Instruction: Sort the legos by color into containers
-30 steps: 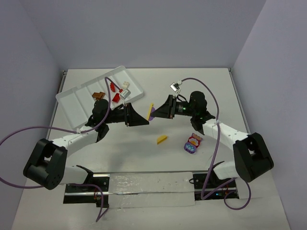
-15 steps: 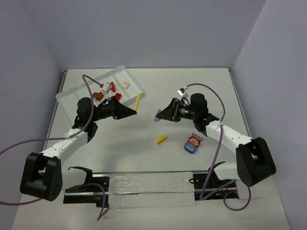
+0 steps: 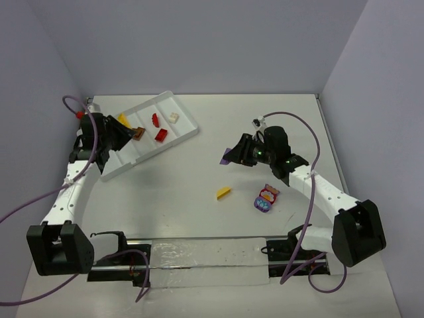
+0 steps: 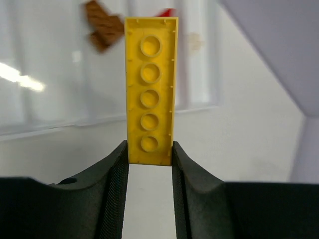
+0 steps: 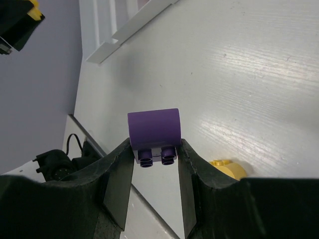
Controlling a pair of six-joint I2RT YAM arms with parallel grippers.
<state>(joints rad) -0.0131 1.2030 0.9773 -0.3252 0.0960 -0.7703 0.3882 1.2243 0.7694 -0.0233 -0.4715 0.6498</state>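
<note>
My left gripper (image 3: 121,127) is shut on a long yellow plate brick (image 4: 150,88), seen as a yellow tip (image 3: 123,120) over the left part of the white compartment tray (image 3: 136,156). The tray holds a brown brick (image 3: 138,133), two red bricks (image 3: 161,135) and a white brick (image 3: 173,117). My right gripper (image 3: 228,156) is shut on a purple curved brick (image 5: 154,133) and holds it above the table right of the tray. A yellow curved brick (image 3: 223,193) and a purple, pink and white cluster (image 3: 265,199) lie on the table.
The tray's near edge (image 5: 134,27) shows at the top of the right wrist view. The yellow curved brick (image 5: 228,169) lies just beyond my right fingers. Grey walls close the table on three sides. A metal rail (image 3: 199,255) runs along the front.
My left arm has swung left with the yellow plate, from the table's middle to over the tray's left part. My right gripper has drawn slightly right with the purple brick.
</note>
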